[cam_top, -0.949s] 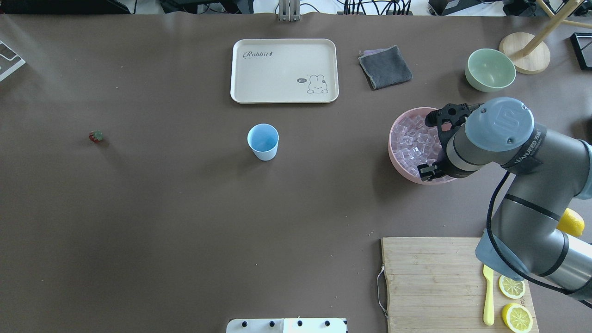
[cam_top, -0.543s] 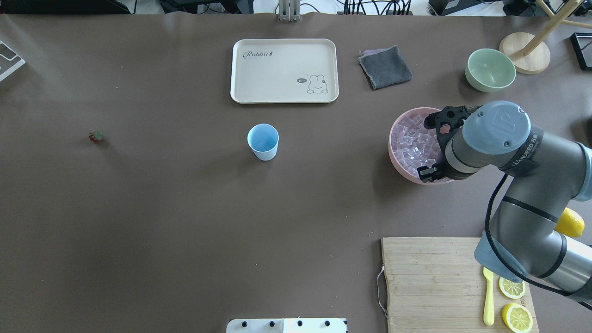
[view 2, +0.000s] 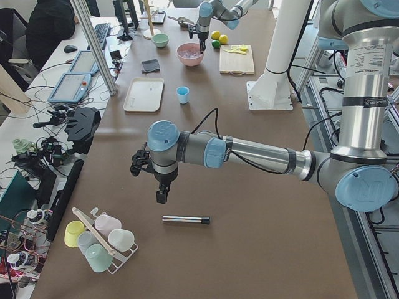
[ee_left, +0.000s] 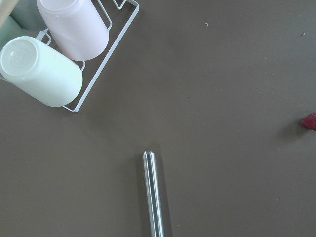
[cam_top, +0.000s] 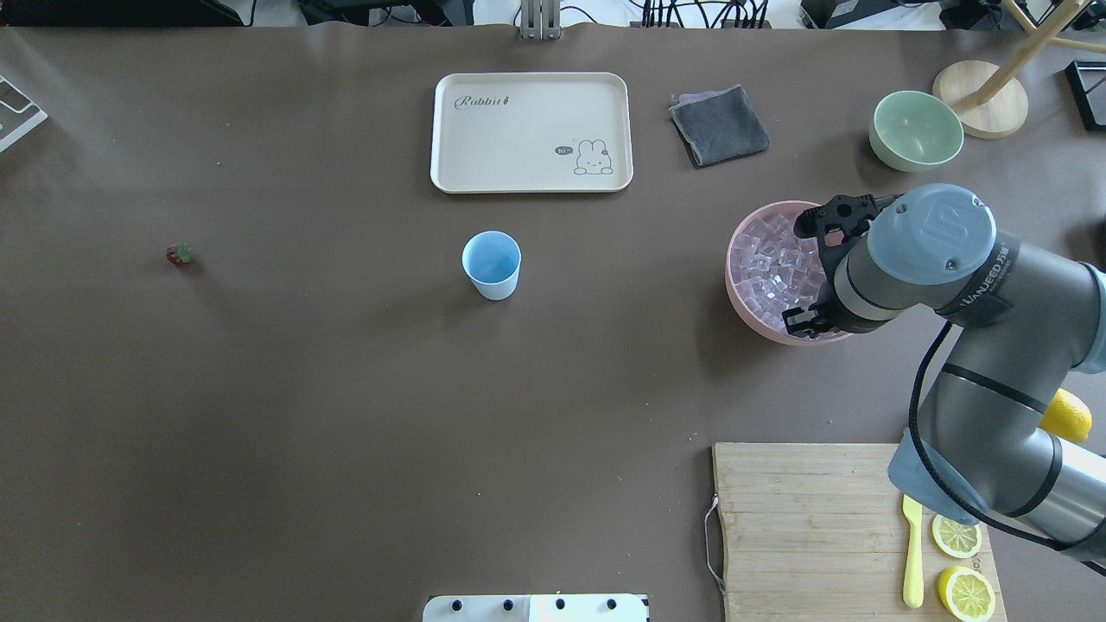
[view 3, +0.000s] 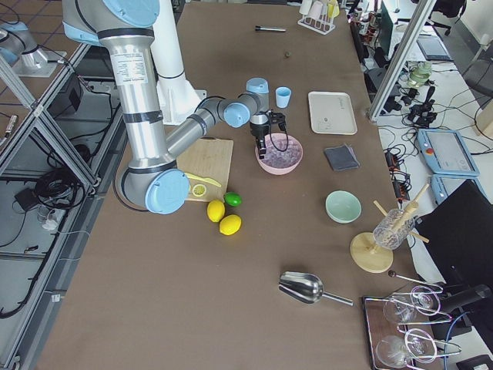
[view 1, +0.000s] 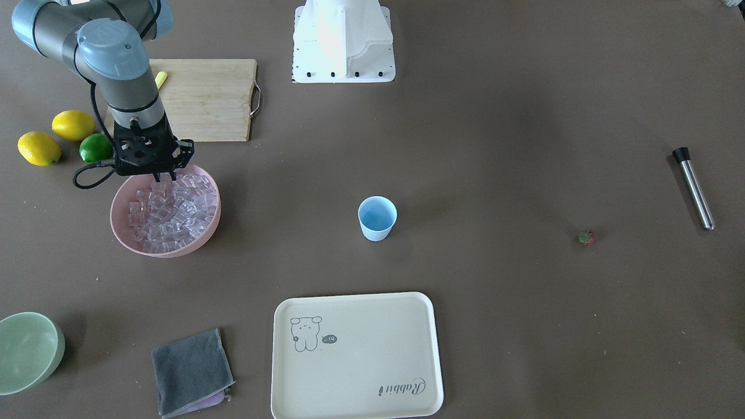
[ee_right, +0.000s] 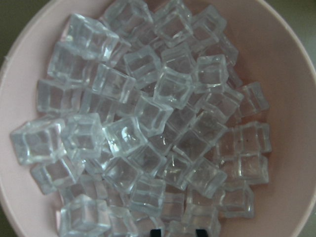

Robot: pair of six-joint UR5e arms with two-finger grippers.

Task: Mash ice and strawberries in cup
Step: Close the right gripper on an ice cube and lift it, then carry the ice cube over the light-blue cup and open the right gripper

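R gripper (ee_right: 177, 231) low in pink bowl (view 1: 119, 224) among ice (ee_right: 148, 123), tips slightly apart; can't tell if a cube is pinched. Empty cup (cam_top: 492, 263) mid-surface, strawberry (cam_top: 180, 254) well apart. L gripper (view 2: 161, 197) hovers near metal rod (view 2: 186, 219), prob. for mashing later; its opening unclear.

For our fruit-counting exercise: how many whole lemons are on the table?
2. The first lemon lies beside the lime, next to the cutting board; the second lemon lies beside it, farther from the board. The cut lemon pieces on the board are not counted.
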